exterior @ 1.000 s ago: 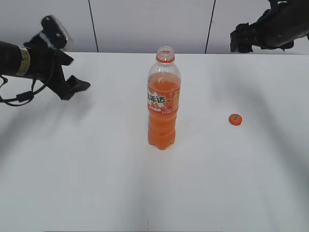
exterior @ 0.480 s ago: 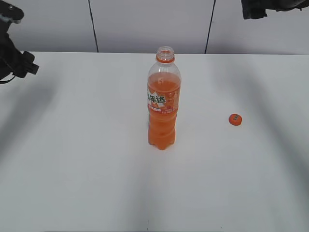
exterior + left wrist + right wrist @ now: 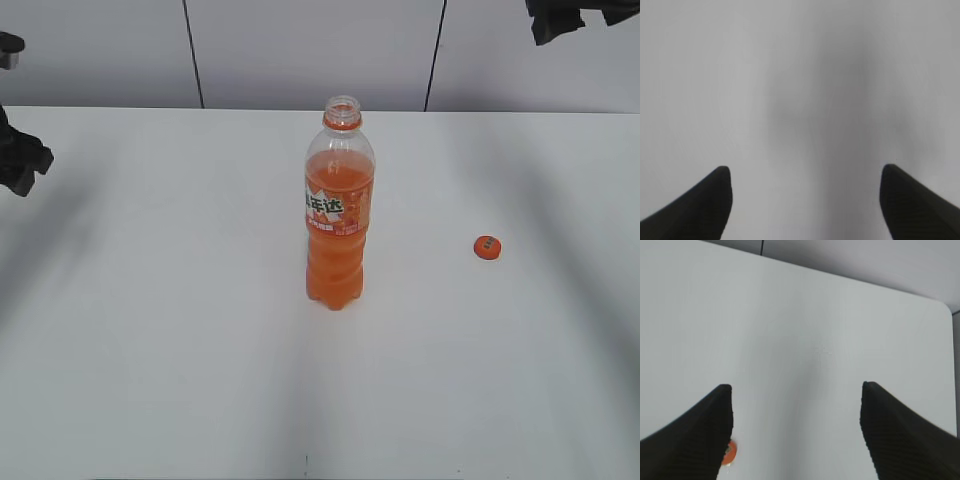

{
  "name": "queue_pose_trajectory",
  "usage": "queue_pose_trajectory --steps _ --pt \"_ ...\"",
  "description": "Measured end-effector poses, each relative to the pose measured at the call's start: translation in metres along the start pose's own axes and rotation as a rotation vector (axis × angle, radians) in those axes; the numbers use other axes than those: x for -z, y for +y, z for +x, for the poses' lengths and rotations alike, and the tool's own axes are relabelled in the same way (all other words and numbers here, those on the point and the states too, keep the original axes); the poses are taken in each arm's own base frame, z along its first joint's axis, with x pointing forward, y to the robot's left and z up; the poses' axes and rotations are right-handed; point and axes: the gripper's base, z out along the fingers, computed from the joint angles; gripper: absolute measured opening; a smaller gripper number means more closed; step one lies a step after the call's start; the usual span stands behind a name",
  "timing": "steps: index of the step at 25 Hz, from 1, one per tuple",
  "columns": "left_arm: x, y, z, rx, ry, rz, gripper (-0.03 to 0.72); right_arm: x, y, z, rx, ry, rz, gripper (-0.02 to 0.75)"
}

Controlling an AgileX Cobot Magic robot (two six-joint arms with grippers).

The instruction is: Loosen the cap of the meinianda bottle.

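The meinianda bottle (image 3: 339,215) stands upright in the middle of the white table, its neck open with no cap on it. The orange cap (image 3: 487,246) lies flat on the table to the bottle's right; in the right wrist view it peeks out (image 3: 730,455) beside the left finger. My left gripper (image 3: 18,165) is at the far left edge, far from the bottle; in the left wrist view it is open and empty (image 3: 805,172) over bare table. My right gripper (image 3: 565,15) is high at the top right, open and empty (image 3: 796,390).
The white table (image 3: 180,330) fills the exterior view. Its rounded far corner (image 3: 944,307) shows in the right wrist view. A grey panelled wall (image 3: 300,50) stands behind the table.
Both arms have drawn back from the bottle: the left arm out to the far left edge, the right arm up toward the top right corner. Bottle and cap have not moved.
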Motion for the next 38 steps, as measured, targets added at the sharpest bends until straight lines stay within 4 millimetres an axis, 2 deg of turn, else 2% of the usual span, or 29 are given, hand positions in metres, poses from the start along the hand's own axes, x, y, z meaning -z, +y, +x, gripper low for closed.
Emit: queue_pose_trajectory --steps 10,15,20,23,25,30,33,38 --pt "0.062 0.014 -0.030 0.104 0.174 0.120 0.552 0.025 0.002 0.010 -0.051 0.291 -0.075 0.595" --pt "0.085 0.017 -0.037 0.127 0.127 0.175 0.552 0.037 0.006 0.006 -0.086 0.289 -0.141 0.595" --pt "0.111 0.024 -0.032 0.144 0.070 0.185 0.552 0.067 0.003 0.001 -0.075 0.219 -0.174 0.595" --pt "0.127 0.030 -0.027 0.144 0.032 0.171 0.552 0.083 -0.010 0.002 -0.073 0.180 -0.151 0.595" --pt "0.131 0.033 -0.021 0.144 0.030 0.164 0.552 0.091 -0.024 0.004 -0.094 0.164 -0.135 0.595" --pt "0.130 0.047 0.002 0.172 0.066 0.143 0.552 0.109 -0.050 0.017 -0.144 0.146 -0.098 0.595" --pt "0.134 0.052 0.019 0.193 0.079 0.134 0.552 0.118 -0.053 0.031 -0.158 0.159 -0.090 0.595" --pt "0.153 0.049 0.051 0.210 0.064 0.155 0.552 0.130 -0.045 0.066 -0.158 0.211 -0.099 0.595"
